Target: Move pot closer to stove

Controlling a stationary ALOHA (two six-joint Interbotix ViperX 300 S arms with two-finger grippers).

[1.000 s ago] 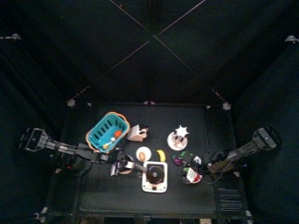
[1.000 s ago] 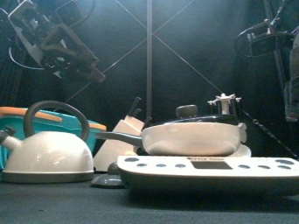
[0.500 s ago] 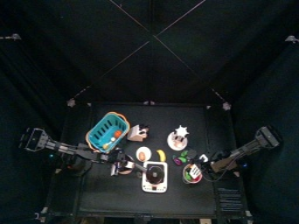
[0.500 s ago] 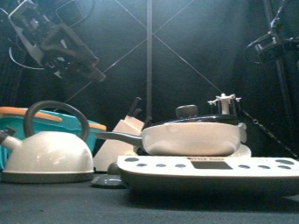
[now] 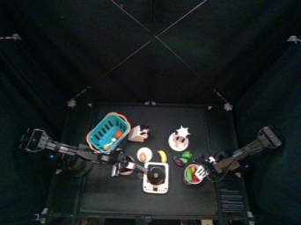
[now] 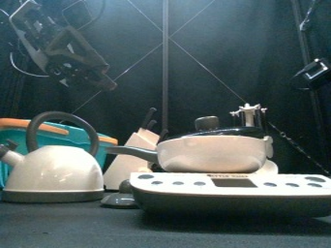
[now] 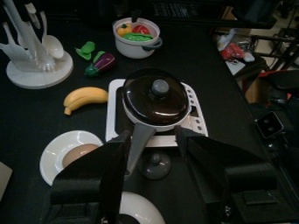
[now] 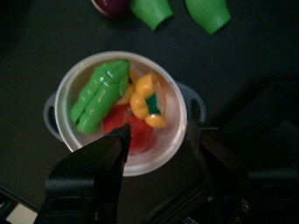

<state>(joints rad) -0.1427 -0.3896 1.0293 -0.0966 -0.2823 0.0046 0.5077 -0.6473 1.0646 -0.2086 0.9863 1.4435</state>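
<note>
The pot (image 8: 122, 109) is a small round pale-rimmed pot with green, yellow and red pieces inside. In the top view the pot (image 5: 195, 176) stands to the right of the stove (image 5: 157, 178), with a gap between them. The stove (image 7: 156, 105) is white and rectangular and holds a pan with a dark round lid and a long handle. My right gripper (image 8: 158, 166) hangs open just above the pot, one jaw on each side of its rim. My left gripper (image 7: 158, 175) is open and empty, held above the table left of the stove. The left wrist view also shows the pot (image 7: 139, 33).
A turquoise basket (image 5: 106, 132) stands at the back left. A white kettle (image 6: 52, 165) stands left of the stove (image 6: 233, 189). A banana (image 7: 84, 98), a white bowl (image 7: 70, 153), a white rack (image 7: 30, 52) and green and purple toy vegetables (image 7: 93, 57) lie around the stove.
My right arm has moved down and to the right in the front view, bringing its gripper over the pot. The left arm and the pot have not moved.
</note>
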